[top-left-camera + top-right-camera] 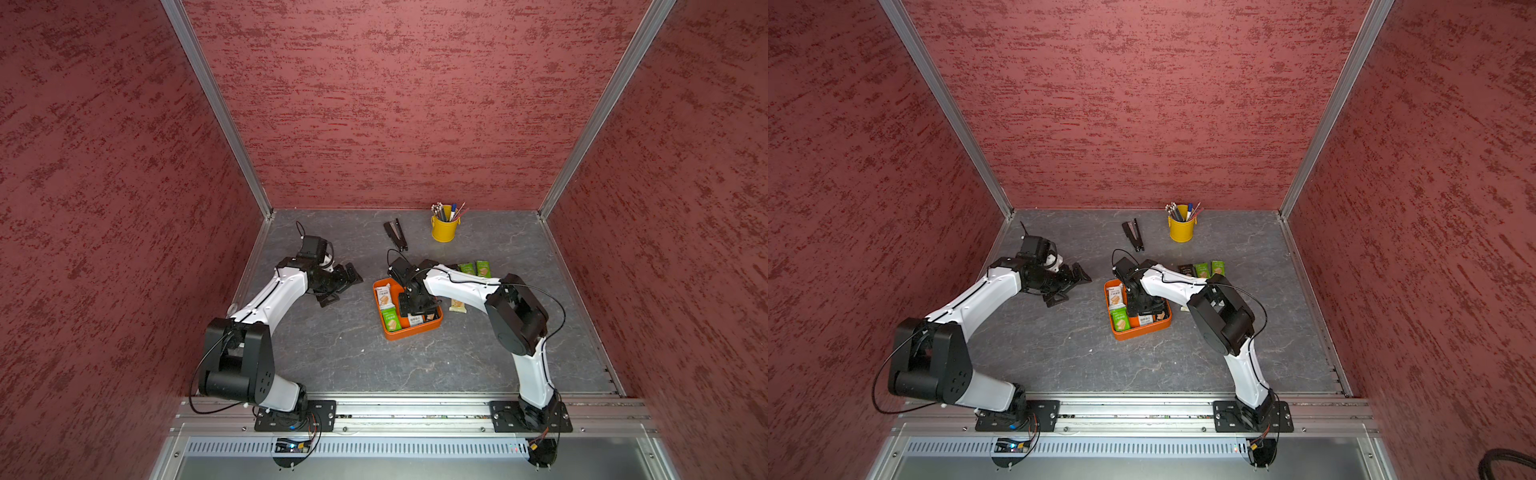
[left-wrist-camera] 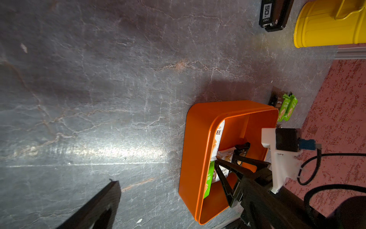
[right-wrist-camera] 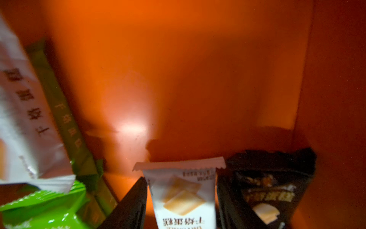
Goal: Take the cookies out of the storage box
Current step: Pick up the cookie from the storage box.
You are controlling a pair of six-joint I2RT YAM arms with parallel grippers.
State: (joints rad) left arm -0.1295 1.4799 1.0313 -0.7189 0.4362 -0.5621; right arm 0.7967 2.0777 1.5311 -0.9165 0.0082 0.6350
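Orange storage box holding cookies in white, bright green and black wrappers, each printed with a pale tan biscuit square. Grey table veined like marble. Deep red walls mottled with darker streaks. Yellow bucket, black stapler, white arms with black joints.

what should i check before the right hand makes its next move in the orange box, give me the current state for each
1. White packet sits inside the right hand: ok.
2. Jaws clamped on it: not ok, a gap shows beside one finger.
3. Black packet outside the jaws: ok, it lies close alongside.
4. Left hand apart from the storage box: ok, open and off to the side.
5. Green packets already out on the table, apart from the box: ok.
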